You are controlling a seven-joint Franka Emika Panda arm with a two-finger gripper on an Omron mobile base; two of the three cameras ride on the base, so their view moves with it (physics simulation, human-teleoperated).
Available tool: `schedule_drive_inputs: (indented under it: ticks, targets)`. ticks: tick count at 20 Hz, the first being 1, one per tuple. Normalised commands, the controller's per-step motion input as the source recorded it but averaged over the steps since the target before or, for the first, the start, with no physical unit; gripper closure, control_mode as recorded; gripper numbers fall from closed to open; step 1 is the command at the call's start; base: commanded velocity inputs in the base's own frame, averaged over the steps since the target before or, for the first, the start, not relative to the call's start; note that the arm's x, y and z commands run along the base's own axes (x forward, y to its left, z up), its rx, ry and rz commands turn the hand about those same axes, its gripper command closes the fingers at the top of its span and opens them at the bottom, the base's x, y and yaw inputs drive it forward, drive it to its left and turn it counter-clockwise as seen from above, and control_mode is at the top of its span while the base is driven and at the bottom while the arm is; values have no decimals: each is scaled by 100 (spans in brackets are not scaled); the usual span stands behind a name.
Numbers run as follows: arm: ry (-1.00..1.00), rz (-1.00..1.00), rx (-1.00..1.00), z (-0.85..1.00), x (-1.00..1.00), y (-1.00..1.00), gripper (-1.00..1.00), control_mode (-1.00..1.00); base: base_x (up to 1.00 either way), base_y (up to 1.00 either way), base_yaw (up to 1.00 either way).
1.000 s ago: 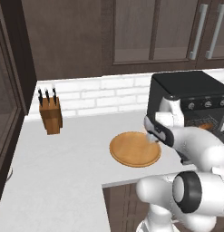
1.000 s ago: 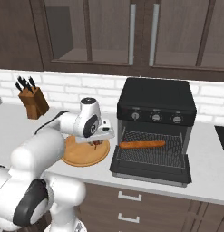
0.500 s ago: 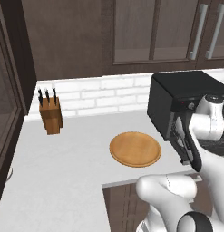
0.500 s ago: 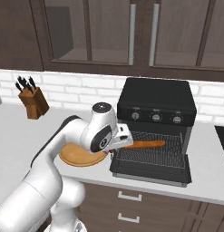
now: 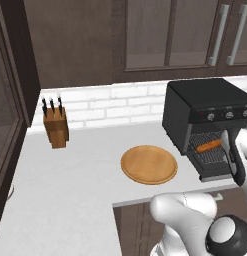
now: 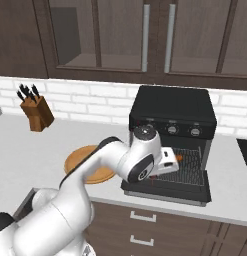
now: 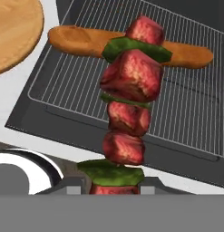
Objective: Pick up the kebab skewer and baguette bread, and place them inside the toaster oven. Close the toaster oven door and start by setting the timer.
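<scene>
Pincer (image 7: 115, 188) grips one kebab skewer (image 7: 128, 106) above one baguette bread (image 7: 86, 41) on one wire rack (image 7: 186, 113).

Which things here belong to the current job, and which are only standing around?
Job: meat-and-green-pepper kebab skewer in the hand; orange-brown baguette on the rack; boxy black toaster oven, door down.
Lying about: round wooden plate; wooden knife block.

Skewer (image 7: 128, 108) of red meat chunks (green pieces between) stands upright at frame centre. Baguette (image 7: 86, 41) lies across the oven (image 6: 172, 112) rack; door (image 6: 167, 190) open.
</scene>
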Motion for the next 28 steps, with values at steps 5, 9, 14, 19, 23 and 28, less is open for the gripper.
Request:
schedule_drive_inputs:
  ticks: [5,9,14,19,23,28]
  targets:
    - [2,-11,5,0,20,-86,100,-100,0,0,0]
    - [3,-3,6,0,40,-45,100,-100,0,0,0]
    - [0,-2,11,-2,36,-18,100,-100,0,0,0]
    - [0,-4,9,-20,43,-4,100,-100,0,0,0]
    - [0,-4,4,-9,45,-21,100,-100,0,0,0]
    - [0,-4,1,-27,10,-21,100,-100,0,0,0]
